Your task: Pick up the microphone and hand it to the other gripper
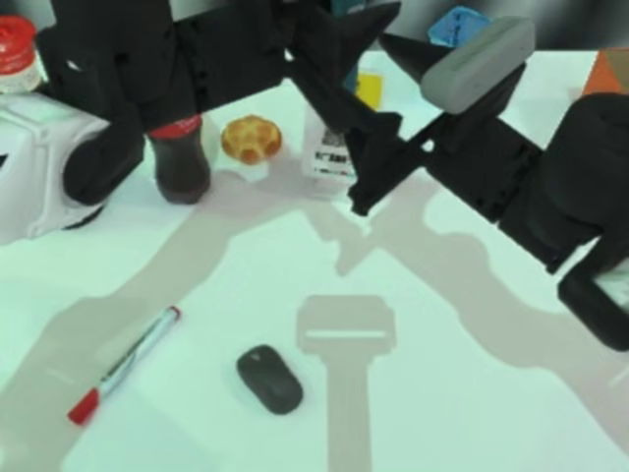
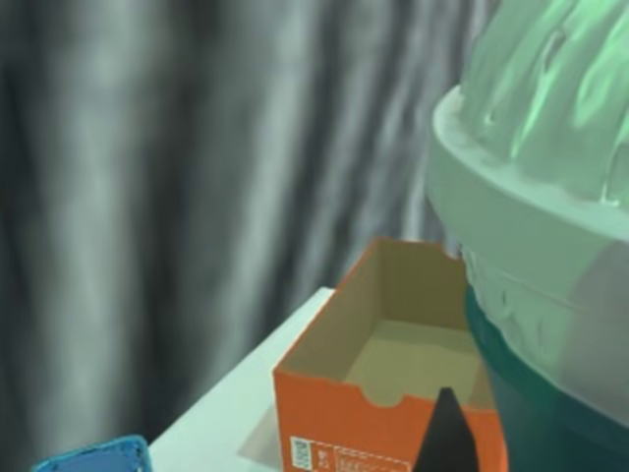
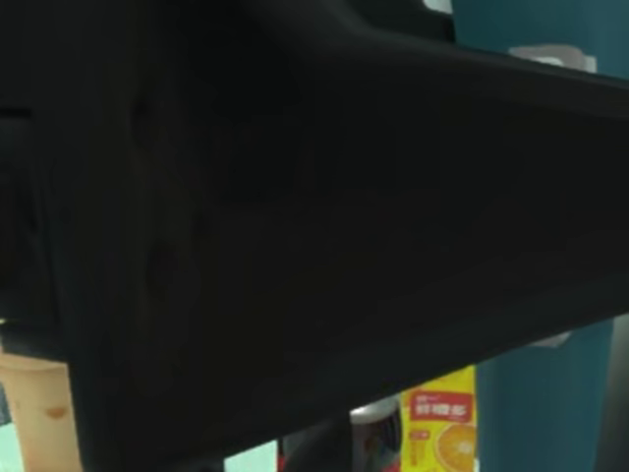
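The microphone (image 2: 550, 147) fills one side of the left wrist view, its silvery-white head above a dark teal body, very close to the camera. The right wrist view shows the teal body (image 3: 541, 413) and the white switch strip (image 3: 552, 57), mostly hidden behind a dark arm part. Both arms are raised and cross over the back middle of the table. My left gripper (image 1: 373, 54) reaches in from the left and my right gripper (image 1: 378, 138) from the right, under its grey block (image 1: 479, 61). In the top view the arms cover the microphone.
A red-capped marker (image 1: 123, 366) and a dark mouse (image 1: 269, 379) lie at the front. A cola bottle (image 1: 180, 157), a bun (image 1: 252, 138) and a yellow carton (image 1: 369, 90) stand at the back. An open orange box (image 2: 383, 393) sits at the back right.
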Tool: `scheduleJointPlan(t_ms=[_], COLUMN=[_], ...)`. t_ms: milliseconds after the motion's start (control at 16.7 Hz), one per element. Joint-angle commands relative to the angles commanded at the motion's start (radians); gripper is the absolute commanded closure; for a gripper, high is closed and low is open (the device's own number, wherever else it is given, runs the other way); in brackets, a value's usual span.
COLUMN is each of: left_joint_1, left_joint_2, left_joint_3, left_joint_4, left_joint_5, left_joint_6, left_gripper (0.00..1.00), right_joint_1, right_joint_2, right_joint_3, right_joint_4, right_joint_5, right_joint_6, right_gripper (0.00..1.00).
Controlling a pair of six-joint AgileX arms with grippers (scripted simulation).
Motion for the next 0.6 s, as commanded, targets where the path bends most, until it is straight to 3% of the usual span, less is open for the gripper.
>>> scheduleJointPlan(t_ms=[600], left_joint_1=[0.011], left_joint_2=[-0.01], left_joint_3=[0.0], left_joint_4=[-0.002], left_joint_5=[0.008], left_joint_6=[0.004], left_gripper=[1.0], right_joint_1=[-0.007], right_joint_2=[-0.011], right_joint_3=[-0.021], right_joint_4=[0.0], right_joint_5=[0.001], right_joint_6=[-0.003], right_gripper=[0.0])
